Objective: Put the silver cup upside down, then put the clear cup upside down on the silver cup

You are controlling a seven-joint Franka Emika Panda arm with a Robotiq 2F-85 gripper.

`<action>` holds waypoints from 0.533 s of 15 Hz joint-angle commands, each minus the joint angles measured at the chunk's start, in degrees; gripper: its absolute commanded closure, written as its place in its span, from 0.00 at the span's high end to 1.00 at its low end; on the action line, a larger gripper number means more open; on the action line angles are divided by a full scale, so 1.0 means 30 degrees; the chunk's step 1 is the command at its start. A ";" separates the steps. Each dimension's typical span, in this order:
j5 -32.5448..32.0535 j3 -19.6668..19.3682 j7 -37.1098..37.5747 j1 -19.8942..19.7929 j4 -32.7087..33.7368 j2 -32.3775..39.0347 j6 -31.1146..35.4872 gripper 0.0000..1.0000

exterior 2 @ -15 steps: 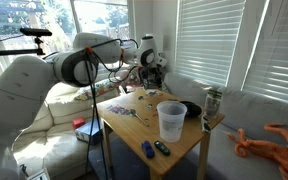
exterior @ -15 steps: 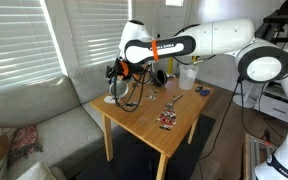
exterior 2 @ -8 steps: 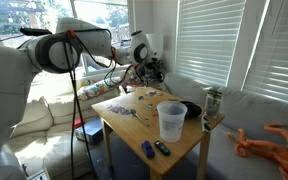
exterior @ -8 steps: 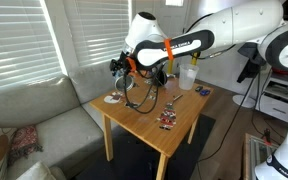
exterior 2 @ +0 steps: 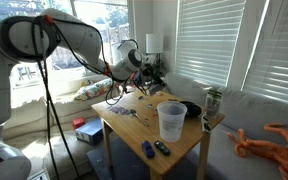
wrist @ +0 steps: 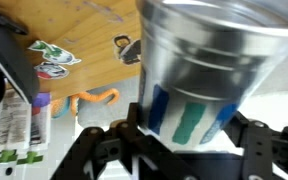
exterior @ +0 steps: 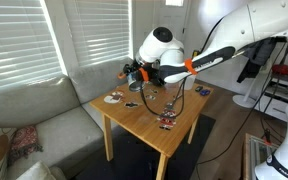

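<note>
One silver cup (wrist: 216, 60) within the pincer (wrist: 189, 128)

Daylight fills a room where a wooden table (exterior: 144, 118) stands beside a grey sofa (exterior: 44, 110) under white blinds (exterior: 89, 35).

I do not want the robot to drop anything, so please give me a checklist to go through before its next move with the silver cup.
1. The silver cup is held between the jaws: ok.
2. It is lifted off the table: ok.
3. It is already mouth down: cannot tell.
4. Bare wood is free to set it on: ok.
5. The clear cup stands apart from the jaws: ok.
</note>
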 commanded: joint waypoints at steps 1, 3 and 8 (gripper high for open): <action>-0.5081 -0.3646 0.5104 0.3449 -0.3190 -0.2225 -0.0056 0.56; -0.8050 -0.4366 0.7890 0.4501 -0.4105 -0.2991 -0.0843 0.56; -1.4074 -0.4052 1.3592 0.5706 -0.6342 -0.4405 -0.3592 0.56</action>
